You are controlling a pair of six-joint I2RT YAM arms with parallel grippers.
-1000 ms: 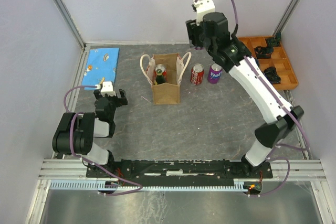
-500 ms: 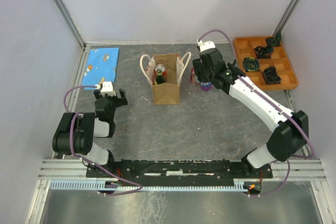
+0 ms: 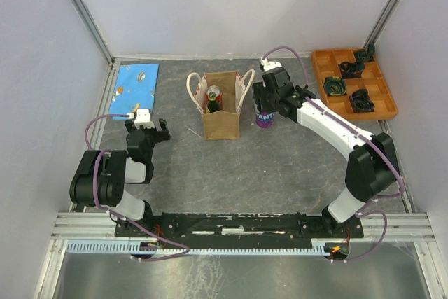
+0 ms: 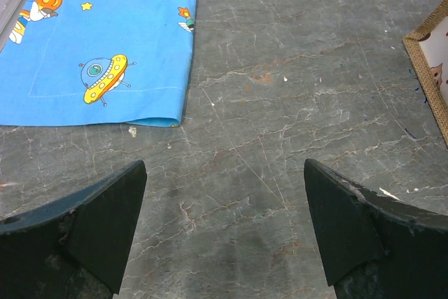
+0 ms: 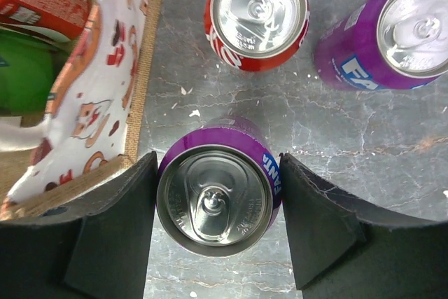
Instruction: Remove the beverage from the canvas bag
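Right arm is stretched forward and left across the table, wrist pitched down, right gripper sitting just right of the canvas bag. Its fingers are clamped on an upright purple can, one pad on each side and touching. The can is outside the bag, right next to the bag's wall. Can't tell whether its base is on the table.

A red can and a second purple can stand on the table just beyond the held one.

The bag is upright and open, with a red can and a green bottle inside.

Left arm is folded back near its base. Left gripper is low over bare table, fingers apart, nothing between them. Blue patterned cloth lies ahead to its left, and the bag corner is at the right edge of its view.
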